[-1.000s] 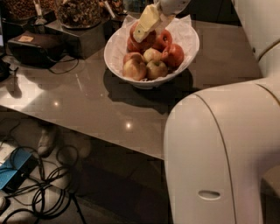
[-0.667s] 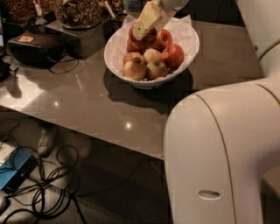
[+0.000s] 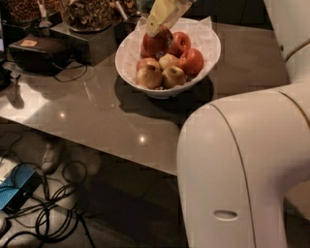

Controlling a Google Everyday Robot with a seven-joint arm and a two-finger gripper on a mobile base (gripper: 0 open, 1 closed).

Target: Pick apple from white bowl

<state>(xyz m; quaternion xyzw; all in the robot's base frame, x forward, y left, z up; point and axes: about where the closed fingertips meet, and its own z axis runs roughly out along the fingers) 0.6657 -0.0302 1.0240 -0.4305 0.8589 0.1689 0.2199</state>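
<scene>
The white bowl (image 3: pixel 127 55) with paper lining stands on the dark table near its back edge. It holds several apples. The deep red apple (image 3: pixel 157 44) lies at the back left of the pile. My gripper (image 3: pixel 157 30) comes down from the top edge, pale yellow, and its tip is right on top of that red apple, touching or nearly touching it. Two more red apples (image 3: pixel 192 60) lie to its right, and pale yellow-green apples (image 3: pixel 149 76) lie at the front of the bowl.
My white arm body (image 3: pixel 242 169) fills the right foreground. A black box (image 3: pixel 41 51) and jars of snacks (image 3: pixel 87 12) stand left of the bowl. Cables (image 3: pixel 43 203) and a blue object (image 3: pixel 17 191) lie on the floor below the table's front edge.
My gripper has moved up a little. The gripper stays over the deep red apple at the back of the bowl, and that apple has shifted a little.
</scene>
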